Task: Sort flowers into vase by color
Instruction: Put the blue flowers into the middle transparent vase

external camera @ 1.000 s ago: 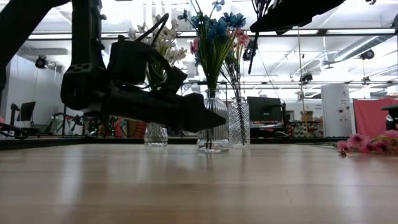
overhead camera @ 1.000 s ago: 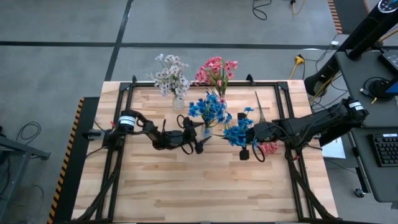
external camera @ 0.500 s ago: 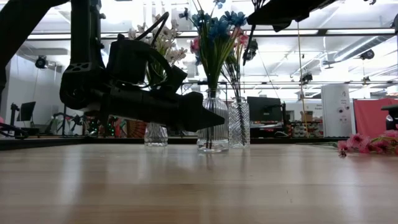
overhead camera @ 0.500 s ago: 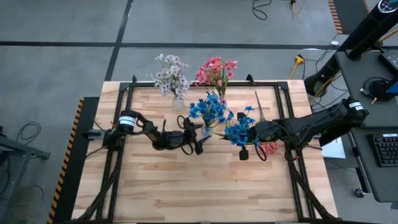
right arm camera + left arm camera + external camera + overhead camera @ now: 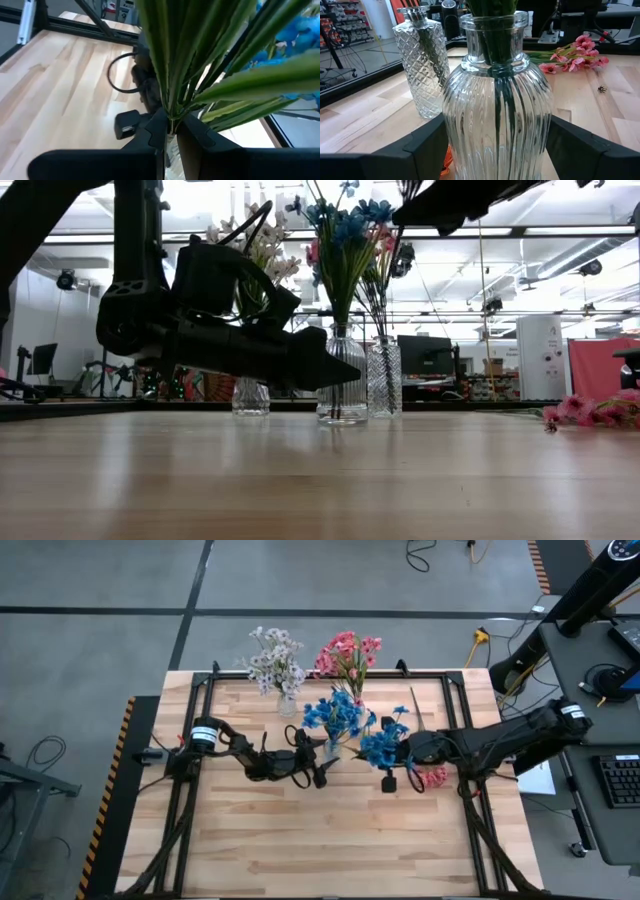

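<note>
Left hand brackets ribbed vase, apparently steadying it, not clamped; right hand clenches blue spray overhead for insertion.

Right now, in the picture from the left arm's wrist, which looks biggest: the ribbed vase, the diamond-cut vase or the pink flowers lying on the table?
1. Ribbed vase, though it sits nearest the camera.
2. Diamond-cut vase, farther back.
3. Pink flowers, farthest off, so their true size is unsure.

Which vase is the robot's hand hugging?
The ribbed glass vase holding blue flowers. The left gripper has a finger on each side of it. The diamond-patterned vase with pink flowers and the white-flower vase stand alone.
</note>
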Available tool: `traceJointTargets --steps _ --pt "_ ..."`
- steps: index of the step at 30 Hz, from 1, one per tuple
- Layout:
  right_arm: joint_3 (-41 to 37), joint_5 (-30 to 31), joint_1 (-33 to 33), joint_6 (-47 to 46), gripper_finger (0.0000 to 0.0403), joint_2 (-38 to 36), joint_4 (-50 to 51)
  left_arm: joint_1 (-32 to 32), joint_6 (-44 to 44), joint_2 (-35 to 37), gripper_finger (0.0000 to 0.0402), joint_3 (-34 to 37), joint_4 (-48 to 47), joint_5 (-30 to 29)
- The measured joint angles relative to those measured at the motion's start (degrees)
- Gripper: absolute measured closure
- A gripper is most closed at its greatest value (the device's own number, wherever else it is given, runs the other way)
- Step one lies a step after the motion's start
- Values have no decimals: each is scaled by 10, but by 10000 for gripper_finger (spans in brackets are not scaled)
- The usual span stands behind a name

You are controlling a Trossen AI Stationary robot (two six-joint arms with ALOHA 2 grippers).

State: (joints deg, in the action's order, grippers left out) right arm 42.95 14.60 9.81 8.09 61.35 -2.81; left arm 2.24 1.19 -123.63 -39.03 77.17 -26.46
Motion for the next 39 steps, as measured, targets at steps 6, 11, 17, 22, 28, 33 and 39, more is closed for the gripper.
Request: traceJointTargets --steps 6,11,17,22,28,33,39 --pt "-1 0 -21 21 381 46 -43 0 5 0 128 1 -2 0" --pt "-1 0 -39 34 381 72 -81 0 9 1 129 1 -8 0" --pt "-1 0 -59 40 381 83 -106 0 9 1 129 1 -11 0" --pt "-1 1 -72 48 381 97 -133 0 9 1 129 1 -13 0" --pt "-1 0 -81 61 381 127 -164 0 10 1 129 1 -15 0" --pt "-1 0 -84 63 381 147 -188 0 10 1 129 1 -16 0" --pt "-1 0 -90 54 381 156 -187 0 9 1 129 1 -17 0"
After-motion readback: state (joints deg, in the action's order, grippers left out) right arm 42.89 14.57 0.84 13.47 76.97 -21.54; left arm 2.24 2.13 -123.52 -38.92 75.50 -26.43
